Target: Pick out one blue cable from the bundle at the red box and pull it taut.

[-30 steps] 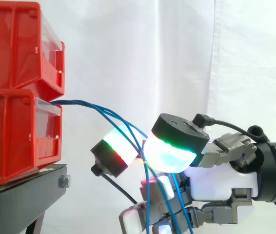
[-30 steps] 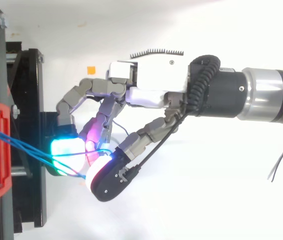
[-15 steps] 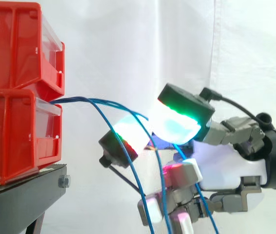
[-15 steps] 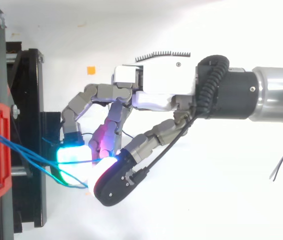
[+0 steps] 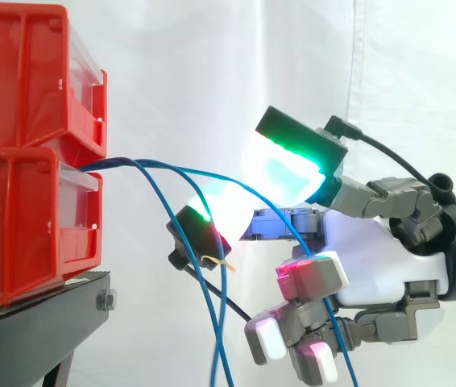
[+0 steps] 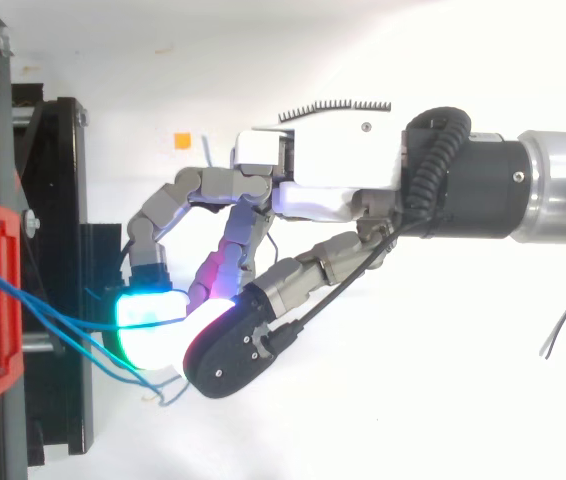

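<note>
Body of hand (image 6: 323,185): white palm housing with a small screw and a black ribbed strip along one edge, and grey metal finger links. Thick fingertip pads (image 5: 280,169) are black-backed, glowing cyan-white with green rims; others glow magenta and white. Wrist (image 6: 483,185) is a black cylinder, arm (image 6: 563,185) brushed silver.

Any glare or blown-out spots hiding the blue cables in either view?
Side view: the hand's glowing pads bloom white-cyan, but the blue cable stays visible where it crosses between them; against the bright curtain it reads clearly elsewhere. Top view: the pads' glow merges into one white-green patch and the cable vanishes there; little shadow on the white background.
</note>
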